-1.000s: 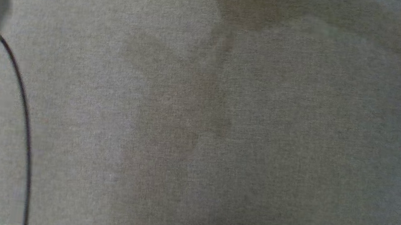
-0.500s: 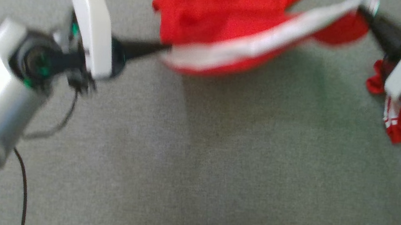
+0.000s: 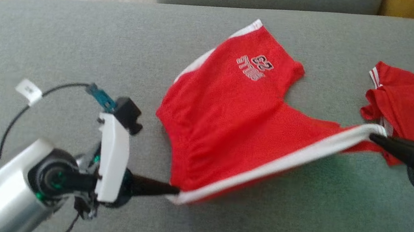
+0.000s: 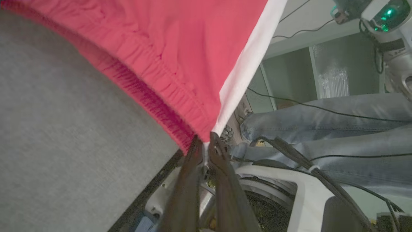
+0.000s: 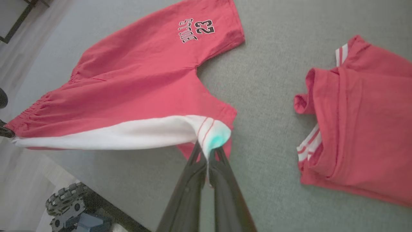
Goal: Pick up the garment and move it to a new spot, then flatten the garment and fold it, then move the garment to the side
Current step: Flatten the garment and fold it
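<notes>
Head camera shifted since before; red shorts (image 3: 225, 126) hang stretched over the grey sofa (image 3: 79, 45), left jaws and right jaws both pinched tight on its white stripe (image 3: 277, 162). Second red garment (image 3: 403, 103) lies close beside right jaws.

Sofa (image 3: 60, 38) free left; shorts (image 3: 221, 126) span middle; top (image 3: 403, 103), seemingly folded, right.

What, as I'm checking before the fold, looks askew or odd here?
The red shorts aren't flat: the left fingers and right fingers pinch their white side stripe, holding that edge off the sofa while the far leg lies on it. A second red garment lies rumpled at the right.
</notes>
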Controlling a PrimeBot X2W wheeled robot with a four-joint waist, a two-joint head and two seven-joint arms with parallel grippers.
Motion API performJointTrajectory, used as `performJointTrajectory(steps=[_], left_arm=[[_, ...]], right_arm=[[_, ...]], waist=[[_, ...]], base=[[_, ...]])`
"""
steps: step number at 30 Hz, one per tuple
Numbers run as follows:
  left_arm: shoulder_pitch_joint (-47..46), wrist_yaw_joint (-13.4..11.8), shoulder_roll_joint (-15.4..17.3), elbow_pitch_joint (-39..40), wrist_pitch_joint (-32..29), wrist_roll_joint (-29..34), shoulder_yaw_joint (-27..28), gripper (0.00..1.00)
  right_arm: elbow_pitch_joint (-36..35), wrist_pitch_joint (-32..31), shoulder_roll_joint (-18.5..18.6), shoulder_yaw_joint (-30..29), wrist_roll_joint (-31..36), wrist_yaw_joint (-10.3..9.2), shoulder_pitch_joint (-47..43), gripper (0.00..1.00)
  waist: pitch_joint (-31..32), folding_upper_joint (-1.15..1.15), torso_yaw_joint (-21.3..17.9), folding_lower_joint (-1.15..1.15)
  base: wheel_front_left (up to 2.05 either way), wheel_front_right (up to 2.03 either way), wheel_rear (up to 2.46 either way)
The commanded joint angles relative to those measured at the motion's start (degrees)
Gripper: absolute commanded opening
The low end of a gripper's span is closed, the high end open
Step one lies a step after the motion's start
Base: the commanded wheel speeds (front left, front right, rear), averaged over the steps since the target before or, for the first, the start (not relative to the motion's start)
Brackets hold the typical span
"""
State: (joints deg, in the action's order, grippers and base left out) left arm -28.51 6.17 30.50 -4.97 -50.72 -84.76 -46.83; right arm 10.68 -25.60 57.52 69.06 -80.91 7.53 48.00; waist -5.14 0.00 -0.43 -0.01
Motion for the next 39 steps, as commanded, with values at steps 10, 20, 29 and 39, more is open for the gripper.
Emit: performJointTrajectory(steps=[10,20,29,39], left_arm=[[-6.73,-3.8,1.74,5.73,-2.41,-6.94,7.3,0.0],[-15.76,-7.6,-1.06,1.98,-4.82,-11.84,11.78,0.0],[-18.35,-4.97,-5.54,-1.03,-2.74,-11.26,11.95,0.0],[-23.07,-3.68,-9.39,-4.83,-2.6,-10.3,11.48,0.0]], right_arm=[[-5.31,-5.17,5.52,-3.16,-3.87,-0.04,2.42,0.0],[0.5,-11.78,4.92,-6.38,-1.69,-0.04,13.22,0.0],[8.11,-9.45,2.11,-9.36,1.02,-0.04,20.84,0.0],[13.18,-11.01,-0.64,-8.69,5.43,-0.04,29.52,0.0]], waist=[[-4.86,0.0,4.08,0.01],[-12.69,0.0,10.68,0.01],[-18.73,0.0,14.88,0.01],[-25.03,0.0,18.82,0.01]], base=[[0.0,0.0,0.0],[0.0,0.0,0.0],[0.0,0.0,0.0],[0.0,0.0,0.0]])
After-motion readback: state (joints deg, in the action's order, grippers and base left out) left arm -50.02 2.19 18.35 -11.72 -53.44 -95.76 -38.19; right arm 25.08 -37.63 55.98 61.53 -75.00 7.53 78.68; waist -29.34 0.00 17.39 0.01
